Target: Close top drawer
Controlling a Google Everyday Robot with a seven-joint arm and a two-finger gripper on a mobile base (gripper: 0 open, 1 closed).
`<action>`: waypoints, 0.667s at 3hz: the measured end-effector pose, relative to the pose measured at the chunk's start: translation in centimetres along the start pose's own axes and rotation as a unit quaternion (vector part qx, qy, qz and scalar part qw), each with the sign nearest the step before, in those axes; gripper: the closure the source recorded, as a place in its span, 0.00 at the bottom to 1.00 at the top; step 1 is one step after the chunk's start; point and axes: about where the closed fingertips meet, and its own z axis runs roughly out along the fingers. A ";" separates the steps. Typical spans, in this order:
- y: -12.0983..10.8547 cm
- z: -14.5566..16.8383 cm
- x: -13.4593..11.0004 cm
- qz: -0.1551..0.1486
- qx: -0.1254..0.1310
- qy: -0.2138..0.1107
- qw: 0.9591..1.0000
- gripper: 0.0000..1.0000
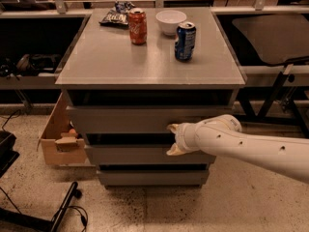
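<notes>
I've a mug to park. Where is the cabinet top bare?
The front half of the cabinet top is bare, from its front edge up to the red can and blue can, plus the left strip. The back is crowded: snack bag, both cans, white bowl. The gripper is lower, at the top drawer front.
</notes>
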 end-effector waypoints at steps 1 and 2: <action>1.4 -4.8 -0.8 -0.019 -0.005 0.035 0.999 0.72; 3.7 -11.8 -1.5 -0.030 -0.034 0.091 0.995 0.95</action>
